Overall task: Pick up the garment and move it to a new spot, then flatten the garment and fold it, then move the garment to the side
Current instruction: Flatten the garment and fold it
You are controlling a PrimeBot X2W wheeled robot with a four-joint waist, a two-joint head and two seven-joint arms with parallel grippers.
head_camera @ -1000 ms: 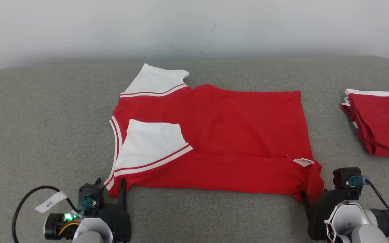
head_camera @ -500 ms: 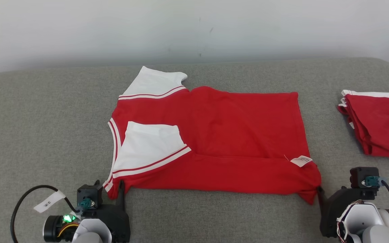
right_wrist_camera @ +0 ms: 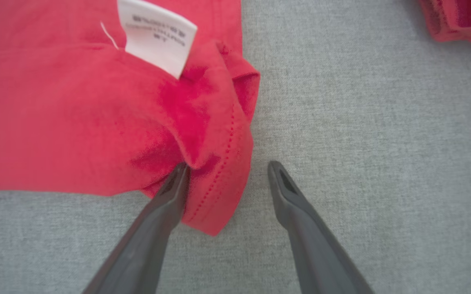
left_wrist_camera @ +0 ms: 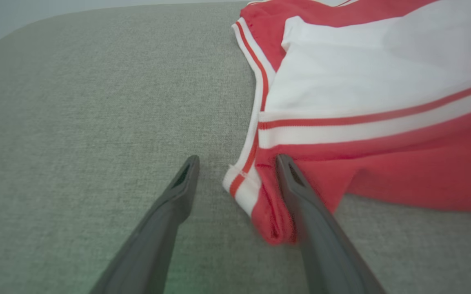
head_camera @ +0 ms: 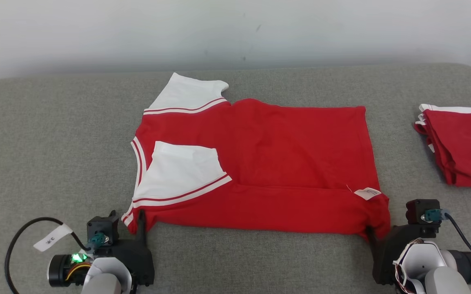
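The garment [head_camera: 292,155] is a red shirt with white sleeves, spread sideways on the grey padded surface [head_camera: 56,143], its near edge folded up over the body. My left gripper [head_camera: 127,218] is open at the collar corner. In the left wrist view that corner of the garment [left_wrist_camera: 382,175] lies between the fingers of the left gripper [left_wrist_camera: 236,163], the right one against the red fabric. My right gripper [head_camera: 380,237] is open at the hem corner. In the right wrist view the bunched corner of the garment [right_wrist_camera: 56,122] sits between the fingers of the right gripper [right_wrist_camera: 228,167], below a white label [right_wrist_camera: 158,36].
A stack of folded red and white garments [head_camera: 464,147] lies at the right edge of the surface, its corner showing as red cloth [right_wrist_camera: 460,20] in the right wrist view. A pale wall [head_camera: 219,32] runs behind the surface. Bare grey padding lies to the left of the shirt.
The head view has shifted a little. The right gripper stood further right of the hem corner half a second ago and is back against it. Both grippers are just starting to close.
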